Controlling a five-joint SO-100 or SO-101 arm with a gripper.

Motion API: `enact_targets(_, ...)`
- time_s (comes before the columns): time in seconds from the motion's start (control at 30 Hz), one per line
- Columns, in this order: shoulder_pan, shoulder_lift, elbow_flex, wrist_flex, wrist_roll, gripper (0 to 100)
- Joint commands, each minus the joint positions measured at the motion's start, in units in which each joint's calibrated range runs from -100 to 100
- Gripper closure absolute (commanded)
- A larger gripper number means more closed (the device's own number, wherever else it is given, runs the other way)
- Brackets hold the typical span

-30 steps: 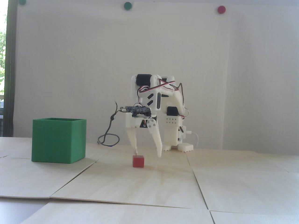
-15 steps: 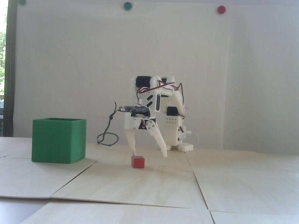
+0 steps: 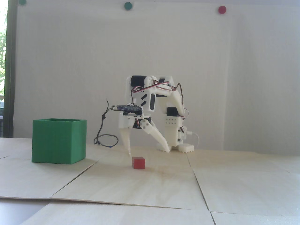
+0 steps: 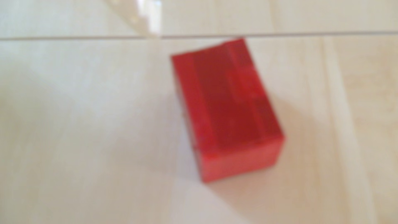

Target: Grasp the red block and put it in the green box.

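Two white fingers hang spread wide apart over the pale wooden table point(image 3: 150, 182) in the fixed view — the gripper point(image 3: 148, 152) holds nothing. One finger point(image 3: 125, 140) points almost straight down, its tip just above and slightly left of the red block point(image 3: 138, 162), and whether it touches the block cannot be told. The other finger point(image 3: 157, 138) slants out to the right and ends near the foot of the arm point(image 3: 161, 107), well clear of the block.

The red block sits flat on the table, between the fingertips as the fixed view shows them, though nearer the left one. The green box point(image 3: 58, 141) stands to the left of it, apart from both block and gripper, with its open top facing up. A dark cable point(image 3: 103, 131) loops down from the wrist to the left of the gripper.

In the wrist view everything is blurred. The red block point(image 4: 228, 109) fills the middle, a little right of centre, lying on the light boards with a thin seam point(image 4: 64, 38) running across just above it; a pale shape at the top edge may be a finger, though the blur makes it uncertain.

On the wall behind are two green dots point(image 3: 128, 5) and a red dot point(image 3: 222, 9).
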Motion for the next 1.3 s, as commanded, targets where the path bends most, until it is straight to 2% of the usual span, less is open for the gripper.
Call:
enact_targets(0.0,0.57,-8.44,-0.51,-0.35,0.13,50)
enact_targets(0.53,0.89,-7.49,-0.34,0.24,-0.28,50)
enact_targets(0.77,0.57,-8.36,-1.05,12.97,-0.28,50)
enact_targets(1.27,1.13,-7.57,-0.51,9.43,-0.39,50)
